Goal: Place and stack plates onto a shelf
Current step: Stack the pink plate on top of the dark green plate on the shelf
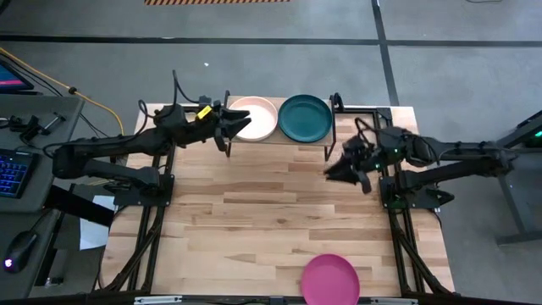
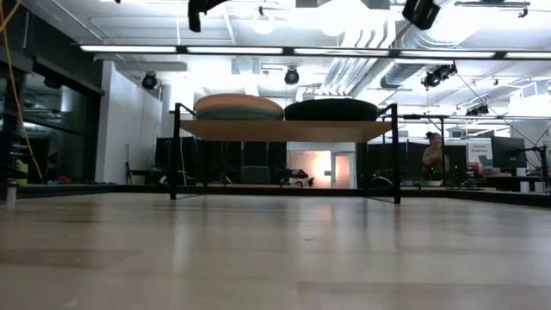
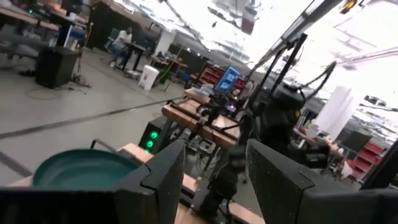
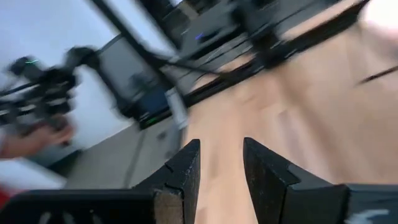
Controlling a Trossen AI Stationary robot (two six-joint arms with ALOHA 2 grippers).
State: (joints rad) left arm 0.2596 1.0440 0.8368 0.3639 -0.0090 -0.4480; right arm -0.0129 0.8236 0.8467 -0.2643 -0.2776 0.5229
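At the far edge of your bench [image 1: 254, 203] the shelf [image 1: 360, 134] already carries two stacks. From above, the left stack shows a peach-pink plate [image 1: 258, 119] on top; from table height you can see a light teal plate [image 2: 238, 113] under it. The right stack shows a dark teal plate [image 1: 305, 117] on top, and from the low view it looks thick enough to hold more than one, though you cannot tell its lower layers apart.

One plate is clearly left for you: the magenta plate [image 1: 330, 278] lies alone at the near edge of the bench, toward the right side, well apart from the shelf. A white or black plate is not visible on its own anywhere, so judge the job as nearly done, with this last plate to fetch.

Your left gripper [image 1: 239, 124] hovers at the left stack's edge, its fingers [image 3: 163, 174] apart and holding nothing. Your right gripper [image 1: 334, 172] hangs over the bench just off the shelf's right end, its fingers [image 4: 185, 169] also apart and empty, so it looks the natural one to send for the magenta plate.
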